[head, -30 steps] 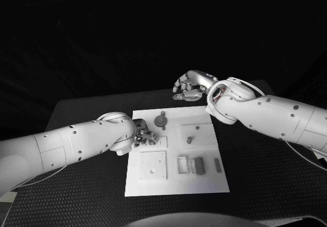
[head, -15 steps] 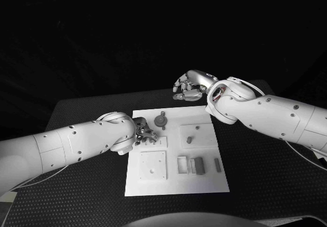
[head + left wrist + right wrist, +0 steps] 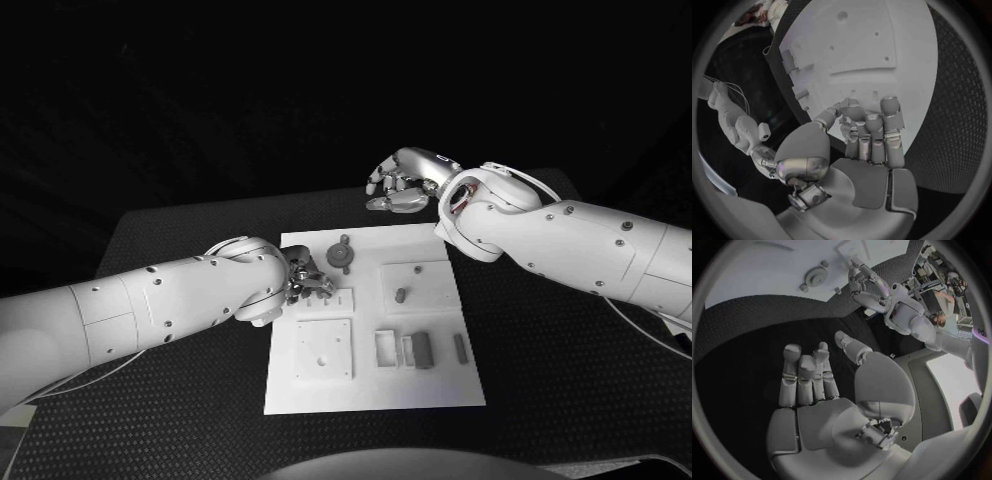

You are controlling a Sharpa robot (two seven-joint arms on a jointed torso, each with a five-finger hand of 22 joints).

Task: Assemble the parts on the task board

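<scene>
The task board [image 3: 372,318] lies flat in the middle of the black bench [image 3: 173,240], a white plate with raised square blocks and small grey parts on it. At its far end sits a round disc part [image 3: 340,254] with a small lug. A short peg [image 3: 400,295] stands upright in the square block on the right side. Toward the near end a frame-like piece [image 3: 385,348], a block [image 3: 420,350] and a slim bar [image 3: 462,347] lie side by side, close but apart.

The left hand [image 3: 304,281] is low over the board's left edge, just beside the disc, fingers curled downward. In the left wrist view the fingers [image 3: 872,131] lie close together and the thumb tip meets them over the white plate. Whether a small part sits between them cannot be told. The right hand [image 3: 401,181] hovers above the bench beyond the far end of the board, fingers loosely curled and holding nothing, as the right wrist view [image 3: 820,390] shows.

The parts look like small rigid pieces, light, probably smooth and a little slippery against metal fingertips. They should not bend or crush, but a loose pinch could flick one away. The disc is best taken across its rim, the peg by its upper shaft, the bar and block across their narrow sides. The board itself looks light enough to slide if pushed sideways, so any pressing should go straight down.
</scene>
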